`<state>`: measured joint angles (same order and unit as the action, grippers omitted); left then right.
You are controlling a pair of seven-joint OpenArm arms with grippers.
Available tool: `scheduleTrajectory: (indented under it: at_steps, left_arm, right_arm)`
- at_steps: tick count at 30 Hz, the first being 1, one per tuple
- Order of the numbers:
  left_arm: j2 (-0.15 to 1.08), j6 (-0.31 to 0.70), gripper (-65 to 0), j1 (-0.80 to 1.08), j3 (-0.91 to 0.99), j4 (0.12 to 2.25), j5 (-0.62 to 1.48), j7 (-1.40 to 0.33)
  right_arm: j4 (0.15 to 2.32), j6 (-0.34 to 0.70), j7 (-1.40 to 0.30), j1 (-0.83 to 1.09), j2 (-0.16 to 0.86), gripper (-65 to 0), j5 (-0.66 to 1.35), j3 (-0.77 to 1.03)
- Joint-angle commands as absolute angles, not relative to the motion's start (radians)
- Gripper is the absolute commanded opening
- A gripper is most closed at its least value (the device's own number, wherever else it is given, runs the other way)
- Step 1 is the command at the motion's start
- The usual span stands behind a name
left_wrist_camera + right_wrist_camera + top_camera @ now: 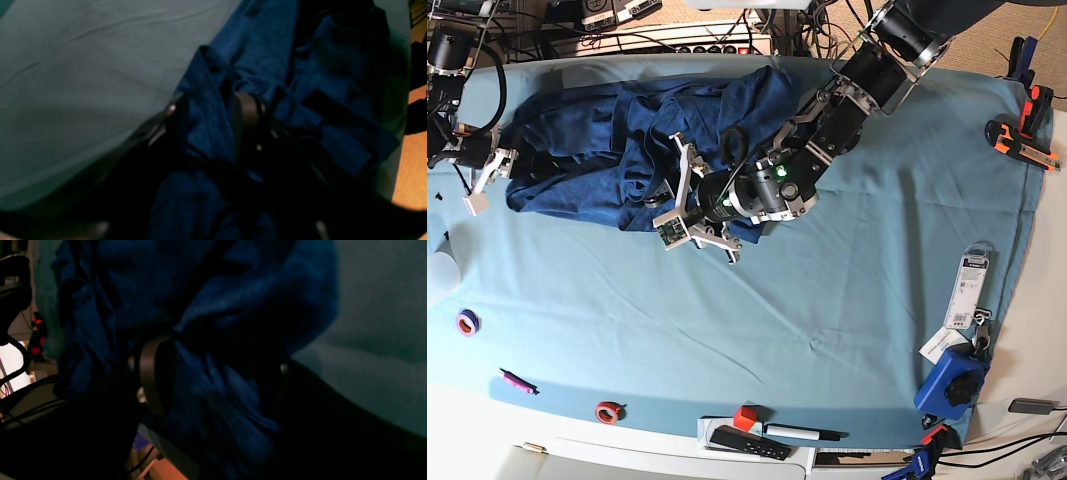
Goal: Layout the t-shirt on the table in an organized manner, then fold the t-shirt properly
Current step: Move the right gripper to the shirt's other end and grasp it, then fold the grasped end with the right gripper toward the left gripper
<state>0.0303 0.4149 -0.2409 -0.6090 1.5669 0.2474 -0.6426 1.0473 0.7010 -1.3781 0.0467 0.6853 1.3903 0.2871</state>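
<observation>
The t-shirt (627, 150) lies bunched and wrinkled on the far left part of the bench (847, 300), a dark blue heap on the light teal cloth. The left pincer (689, 205) is at the heap's near edge; in the left wrist view its jaws stand partly apart with the blue fabric (206, 113) only lying beyond the fingers (245, 116), so it does not grip the shirt. The right pincer (482, 180) sits at the bench's left rim against the shirt's left end; the right wrist view is dark, but blue cloth (213, 383) fills the wide gap beside one pale finger (151, 373), and the jaws stand wide around that bunch of fabric. The left arm (867, 70) reaches in across the bench from the far side and covers part of the shirt. Well apart from the shirt, along the near edge, lie a purple tape ring (467, 322), a pink marker (515, 381), a red ring (608, 411), a red cube (744, 417), a black remote (747, 442) and a pen (802, 433). A blue device (952, 380) and a packaged item (970, 288) lie at the right, with orange-black clamps (1019, 140) on the right rim.
</observation>
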Motion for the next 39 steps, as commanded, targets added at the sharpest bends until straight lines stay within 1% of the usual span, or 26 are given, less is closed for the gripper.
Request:
scheduleTrajectory:
  at_steps: [1,11,19,20,21,22,25,26,31,36,39]
  left_arm:
    - [0.017,0.415,-42.0,-0.260,-0.607,1.585,0.257,-0.612]
    - [0.017,0.414,-42.0,-0.260,-0.607,1.585,0.257,-0.612]
    - [0.017,0.414,-42.0,-0.260,-0.607,1.585,0.257,-0.612]
    - [0.017,0.415,-42.0,-0.260,-0.607,1.585,0.257,-0.612]
    - [0.017,0.415,-42.0,-0.260,-0.607,1.585,0.257,-0.612]
    - [0.017,0.415,-42.0,-0.260,-0.607,1.585,0.257,-0.612]
    - [0.018,0.414,-42.0,-0.261,-0.605,1.585,0.257,-0.613]
    - [0.018,0.414,-42.0,-0.261,-0.602,1.586,0.257,-0.613]
    - [0.018,0.415,-42.0,-0.261,-0.547,1.621,0.269,-0.647]
    - [0.051,0.446,-42.0,-0.260,-0.426,1.666,0.390,-0.737]
    - [0.090,0.445,-42.0,-0.258,-0.360,1.668,0.444,-0.785]
  right_arm:
    - [1.053,0.698,-1.396,0.045,0.694,-28.1,1.370,0.287]
    - [1.053,0.698,-1.396,0.044,0.617,-28.1,1.373,0.287]
    - [1.053,0.698,-1.396,0.044,0.590,-28.5,1.373,0.287]
    - [1.053,0.698,-1.396,0.045,0.590,-30.3,1.373,0.287]
    - [1.053,0.698,-1.396,0.045,0.590,-34.0,1.373,0.287]
    - [1.053,0.698,-1.396,0.044,0.590,-39.8,1.373,0.287]
    - [1.053,0.698,-1.396,0.044,0.591,-61.5,1.373,0.287]
    - [1.053,0.698,-1.396,0.044,0.593,-65.0,1.373,0.287]
    - [1.053,0.698,-1.396,0.038,0.598,-65.0,1.375,0.290]
    - [1.082,0.698,-1.396,0.033,0.598,-65.0,1.483,0.290]
    - [1.150,0.698,-1.396,0.034,0.598,-65.0,1.484,0.290]
